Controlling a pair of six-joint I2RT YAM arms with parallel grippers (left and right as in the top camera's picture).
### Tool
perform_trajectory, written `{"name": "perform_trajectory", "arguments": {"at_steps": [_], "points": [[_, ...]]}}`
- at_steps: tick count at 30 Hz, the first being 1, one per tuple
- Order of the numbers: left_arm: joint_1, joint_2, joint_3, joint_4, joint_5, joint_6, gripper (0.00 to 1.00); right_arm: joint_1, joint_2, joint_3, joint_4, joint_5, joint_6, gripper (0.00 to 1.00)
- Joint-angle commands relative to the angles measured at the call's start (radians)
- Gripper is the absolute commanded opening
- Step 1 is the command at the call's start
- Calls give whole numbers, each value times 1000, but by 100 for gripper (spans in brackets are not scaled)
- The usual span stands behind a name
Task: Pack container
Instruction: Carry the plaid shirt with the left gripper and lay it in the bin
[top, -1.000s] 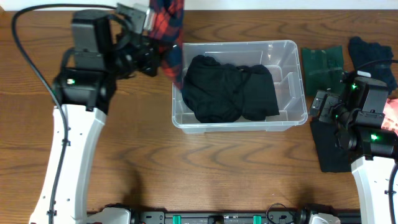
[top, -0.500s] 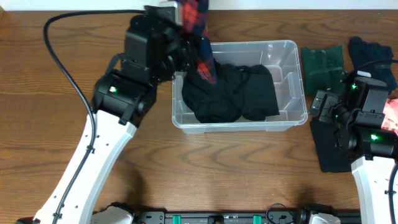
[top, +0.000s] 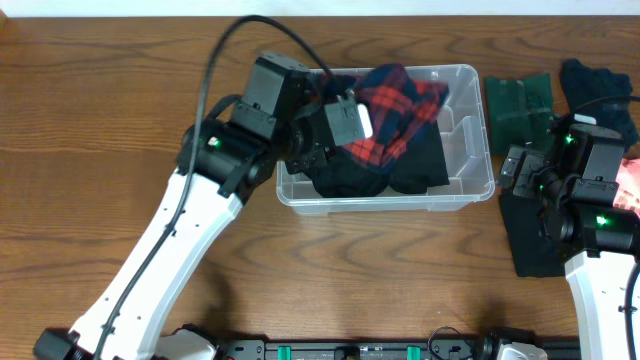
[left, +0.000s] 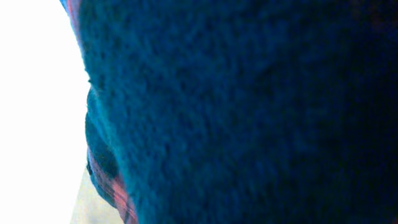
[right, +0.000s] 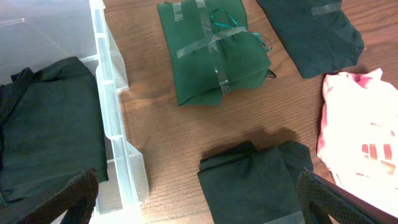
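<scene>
Clear container (top: 468, 150), likely light, stiff and slick, best gripped by its rim, sits by the table (top: 100, 100) far edge holding black clothes (top: 400, 165); left gripper (top: 352, 125) clamps a plaid garment (top: 395, 105) over them, right gripper (right: 199, 193) has fingers spread wide.

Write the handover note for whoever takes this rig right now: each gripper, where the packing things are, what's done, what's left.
Left gripper: jaws shut on the red plaid garment, high over the container; the garment hangs above the black garment inside.
Right gripper: jaws open, empty, above the table to the right of the container.
Done: black garment packed; plaid one over the container, not yet released.
Left: release the plaid one, then probably the green bundle, black folded piece, dark piece and pink garment, all on the table.
</scene>
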Motion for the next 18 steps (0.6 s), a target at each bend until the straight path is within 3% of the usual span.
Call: {"name": "perform_trajectory", "arguments": {"at_steps": [1, 8, 10, 15, 18], "points": [[1, 37, 14, 58, -46, 269, 6, -6, 1, 19, -4, -1, 11, 99], [-33, 124, 14, 108, -54, 270, 6, -6, 1, 19, -2, 0, 10, 99], [-53, 146, 14, 109, -65, 227, 6, -6, 1, 19, -3, -1, 11, 99], [-122, 208, 14, 131, -171, -25, 6, -6, 1, 19, -3, -1, 11, 99], [-154, 238, 14, 132, -178, -45, 6, -6, 1, 19, -2, -1, 11, 99]]}}
